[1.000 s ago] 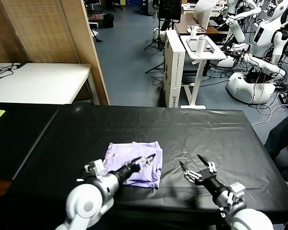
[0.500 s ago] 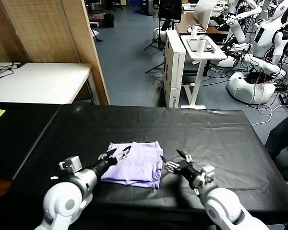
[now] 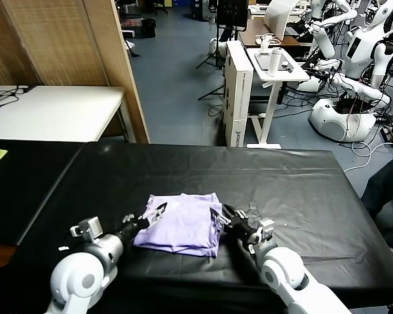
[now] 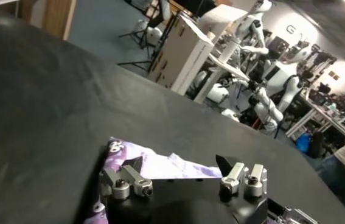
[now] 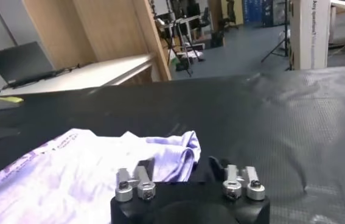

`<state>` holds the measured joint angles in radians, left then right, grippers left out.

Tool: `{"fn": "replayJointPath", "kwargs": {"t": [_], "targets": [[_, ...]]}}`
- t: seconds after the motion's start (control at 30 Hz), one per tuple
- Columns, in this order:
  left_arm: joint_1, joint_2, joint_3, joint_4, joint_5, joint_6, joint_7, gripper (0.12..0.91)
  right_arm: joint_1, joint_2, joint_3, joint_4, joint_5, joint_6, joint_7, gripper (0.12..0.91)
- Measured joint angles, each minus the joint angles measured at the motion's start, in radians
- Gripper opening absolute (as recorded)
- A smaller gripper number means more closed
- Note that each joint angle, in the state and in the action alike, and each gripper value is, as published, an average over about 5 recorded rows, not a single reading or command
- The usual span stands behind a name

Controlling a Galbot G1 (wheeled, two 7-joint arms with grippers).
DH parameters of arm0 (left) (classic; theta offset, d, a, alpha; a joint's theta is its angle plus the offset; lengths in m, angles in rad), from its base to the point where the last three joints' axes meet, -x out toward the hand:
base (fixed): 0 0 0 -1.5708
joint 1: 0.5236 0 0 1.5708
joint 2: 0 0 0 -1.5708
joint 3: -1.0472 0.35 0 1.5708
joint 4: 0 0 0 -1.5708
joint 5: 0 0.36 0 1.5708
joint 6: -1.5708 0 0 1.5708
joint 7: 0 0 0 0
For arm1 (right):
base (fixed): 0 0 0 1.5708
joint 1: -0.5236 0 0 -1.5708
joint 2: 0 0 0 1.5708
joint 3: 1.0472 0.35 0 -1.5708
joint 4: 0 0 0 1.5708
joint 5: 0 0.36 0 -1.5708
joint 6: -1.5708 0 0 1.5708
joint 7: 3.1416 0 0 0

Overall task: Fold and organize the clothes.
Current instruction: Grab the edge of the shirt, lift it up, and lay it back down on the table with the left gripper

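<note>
Lying folded near the front edge of the black table point(image 3: 301, 176), the T-shirt point(image 3: 180, 222) has a gripper at each side: left gripper point(image 3: 154, 214) spread apart, right gripper point(image 3: 221, 217) slightly narrowed against its edge, apparently to pinch it.

A robotics lab: several white humanoid robots point(image 3: 354, 72) stand on a blue-grey floor point(image 3: 177, 72) among rolling desks point(image 3: 275, 65), cables, and a black-covered worktable point(image 3: 281, 176).

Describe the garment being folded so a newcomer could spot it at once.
On the black-covered table, look near the front edge, between the left gripper and the right gripper. The T-shirt lies folded there, a light lavender rectangle, the only pale cloth on the black cover.
</note>
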<state>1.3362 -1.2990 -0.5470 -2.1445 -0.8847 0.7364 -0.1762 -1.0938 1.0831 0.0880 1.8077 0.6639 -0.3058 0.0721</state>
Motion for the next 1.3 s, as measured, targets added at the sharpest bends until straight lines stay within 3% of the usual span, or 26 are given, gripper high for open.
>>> {"fn": "replayJointPath", "kwargs": {"t": [0.13,0.23,0.33,0.43,0.6,0.7,0.93,1.3], "targets": [[0.000,0.002,-0.006,0.007,0.003,0.000,0.001,0.907,-0.001,-0.003,0.001,-0.010,-0.021,0.000,0.003,0.175],[-0.001,0.003,-0.008,0.014,0.012,0.000,0.009,0.907,-0.006,-0.003,0.004,-0.006,-0.012,0.003,-0.004,0.143],[-0.001,0.003,-0.012,0.026,0.038,0.000,0.041,0.907,-0.016,-0.006,0.017,0.011,0.009,0.016,-0.020,0.228],[0.006,0.003,-0.016,0.043,0.080,-0.026,0.094,0.907,-0.035,-0.014,0.038,0.042,0.031,0.028,-0.032,0.409],[0.027,-0.012,-0.030,0.085,0.138,-0.153,0.189,0.907,-0.079,-0.037,0.085,0.115,0.060,0.032,-0.037,0.728],[0.038,-0.028,-0.041,0.115,0.149,-0.217,0.232,0.907,-0.111,-0.057,0.116,0.164,0.078,0.032,-0.034,0.862],[0.043,-0.076,-0.057,0.188,0.151,-0.301,0.275,0.907,-0.160,-0.096,0.169,0.263,0.109,0.025,-0.018,0.907],[0.035,-0.126,-0.056,0.265,0.142,-0.325,0.286,0.907,-0.172,-0.130,0.193,0.306,0.122,0.023,-0.012,0.907]]}}
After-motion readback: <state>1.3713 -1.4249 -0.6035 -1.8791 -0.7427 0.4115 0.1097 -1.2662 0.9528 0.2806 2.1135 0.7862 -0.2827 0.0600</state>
